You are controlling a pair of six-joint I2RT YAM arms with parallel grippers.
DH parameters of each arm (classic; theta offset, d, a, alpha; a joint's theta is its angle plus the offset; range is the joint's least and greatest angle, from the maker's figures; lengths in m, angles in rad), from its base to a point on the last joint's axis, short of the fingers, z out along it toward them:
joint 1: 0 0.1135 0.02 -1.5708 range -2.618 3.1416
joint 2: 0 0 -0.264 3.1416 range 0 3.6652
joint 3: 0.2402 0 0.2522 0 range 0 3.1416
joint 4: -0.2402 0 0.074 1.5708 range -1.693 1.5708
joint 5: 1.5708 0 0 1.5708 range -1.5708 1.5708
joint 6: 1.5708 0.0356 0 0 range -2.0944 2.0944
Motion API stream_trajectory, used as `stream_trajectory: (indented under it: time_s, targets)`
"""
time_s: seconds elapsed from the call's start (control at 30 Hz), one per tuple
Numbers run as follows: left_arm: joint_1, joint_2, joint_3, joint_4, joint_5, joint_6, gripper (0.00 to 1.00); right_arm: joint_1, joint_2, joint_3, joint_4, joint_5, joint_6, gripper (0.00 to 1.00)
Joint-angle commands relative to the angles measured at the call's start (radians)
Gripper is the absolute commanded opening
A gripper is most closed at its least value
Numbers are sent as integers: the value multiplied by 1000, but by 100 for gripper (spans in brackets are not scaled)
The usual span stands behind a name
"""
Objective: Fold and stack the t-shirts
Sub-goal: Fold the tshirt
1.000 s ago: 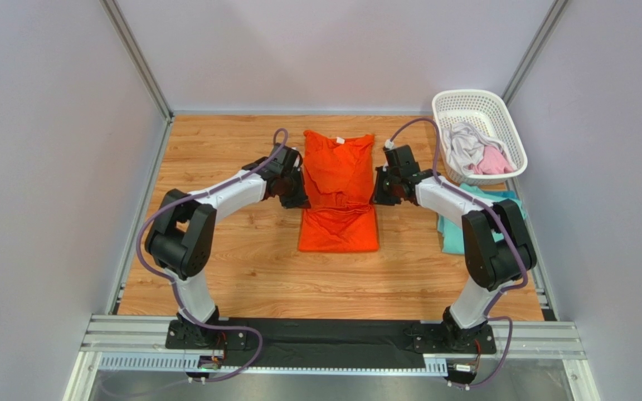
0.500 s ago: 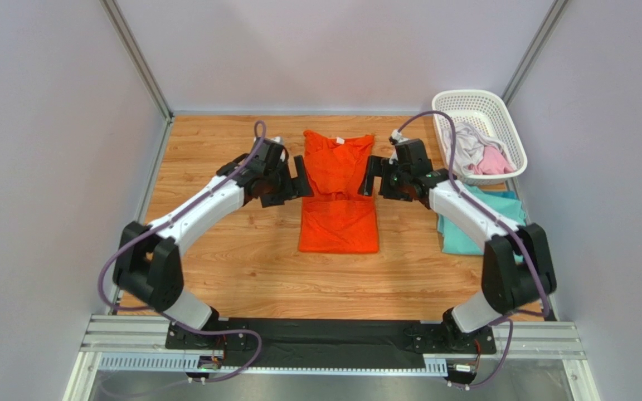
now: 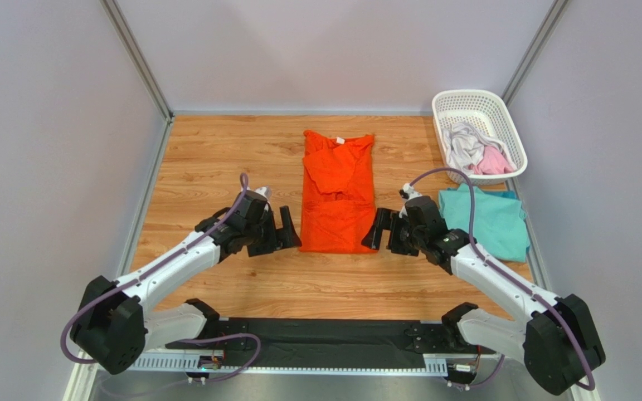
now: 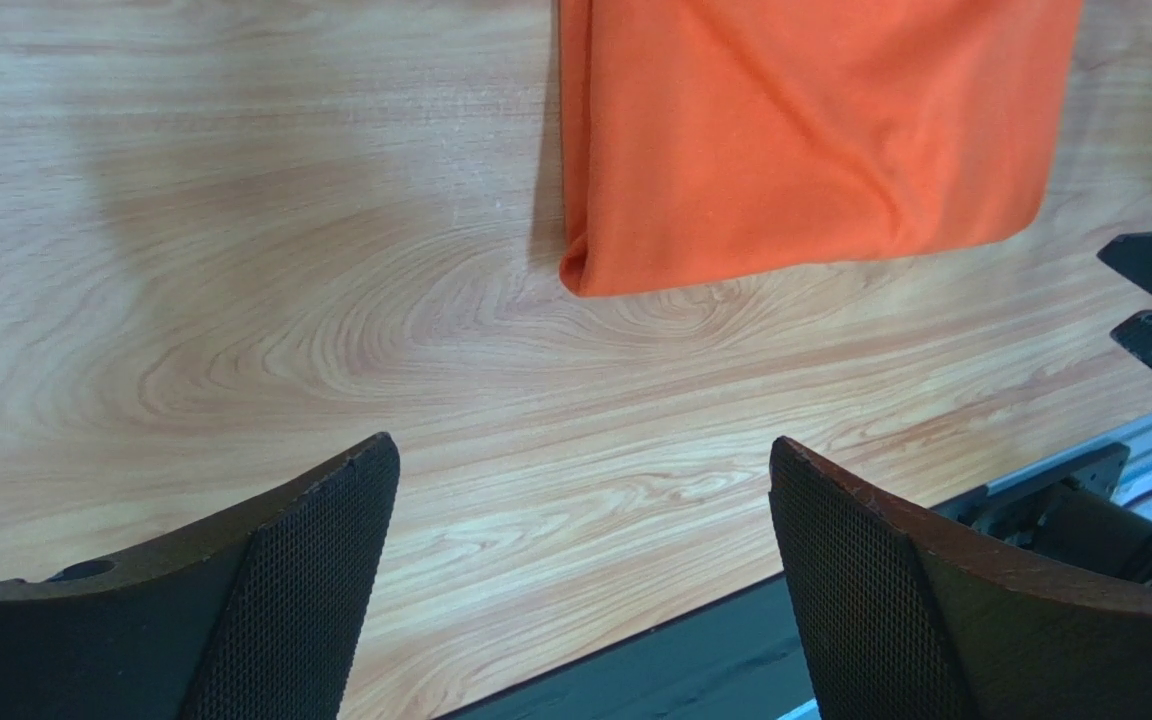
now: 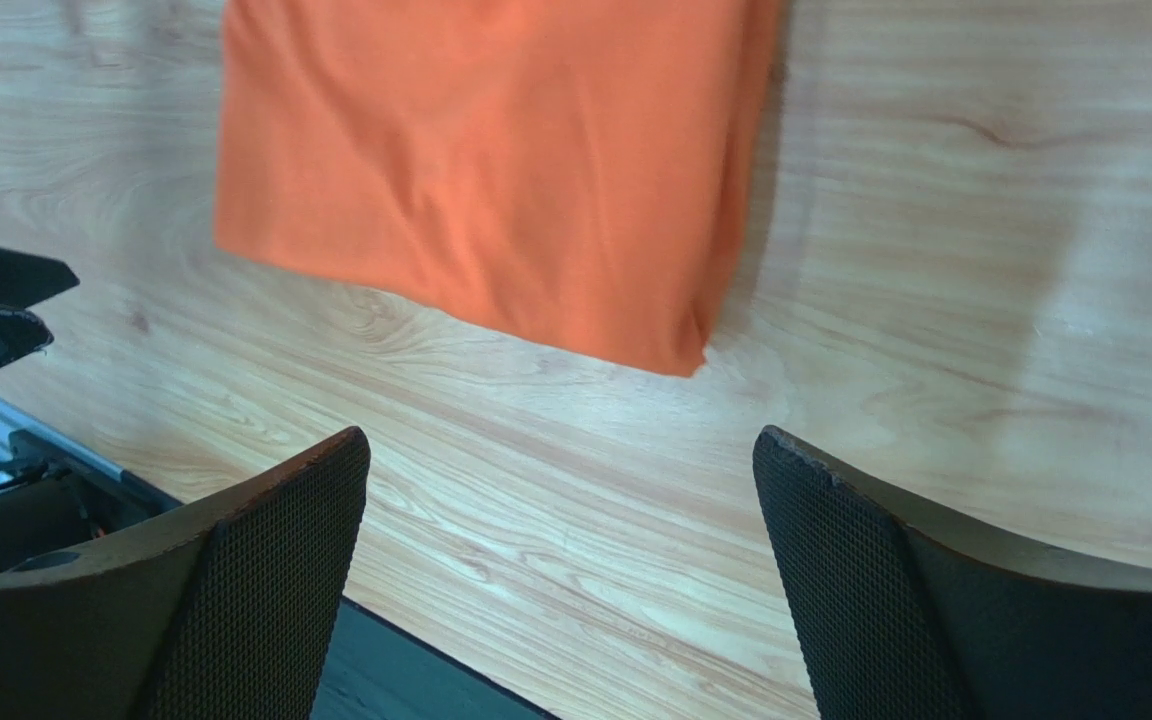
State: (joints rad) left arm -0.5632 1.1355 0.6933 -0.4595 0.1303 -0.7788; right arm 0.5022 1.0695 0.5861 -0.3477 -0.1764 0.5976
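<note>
Orange tee point(image 3: 338, 196) flat, sides folded inward, centre; teal tee point(image 3: 485, 220) folded, to its right.

The left arm point(image 3: 174, 266) and the right arm point(image 3: 496, 280) share one build: smooth white shells along the long links, with chunky black housings at every joint. A thin purple cable point(image 3: 81, 313) loops loosely along each of them. The left gripper point(image 3: 292, 231) and right gripper point(image 3: 375, 232) are all black. Seen close, their fingers point(image 4: 304, 600) are broad and curved, faced with a fine mesh texture. The bases sit on a black plate point(image 3: 324, 338) over a silver rail point(image 3: 132, 334) at the near edge.
</note>
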Motion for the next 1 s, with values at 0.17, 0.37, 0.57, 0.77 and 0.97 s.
stream_trajectory:
  time_s: [0.17, 0.37, 0.57, 0.77, 0.97]
  targets:
    - [0, 180, 20, 192, 103, -8, 83, -2, 104, -6, 78, 55, 77, 96]
    - [0, 309, 43, 228, 115, -8, 66, -2, 152, -22, 116, 72, 96, 73]
    - [0, 392, 64, 231, 111, -11, 61, -2, 205, -20, 134, 86, 94, 56]
    - [0, 444, 84, 245, 133, -7, 31, -2, 280, -3, 176, 51, 94, 50]
    - [0, 478, 87, 266, 172, -14, 0, -4, 320, -8, 207, 44, 87, 37]
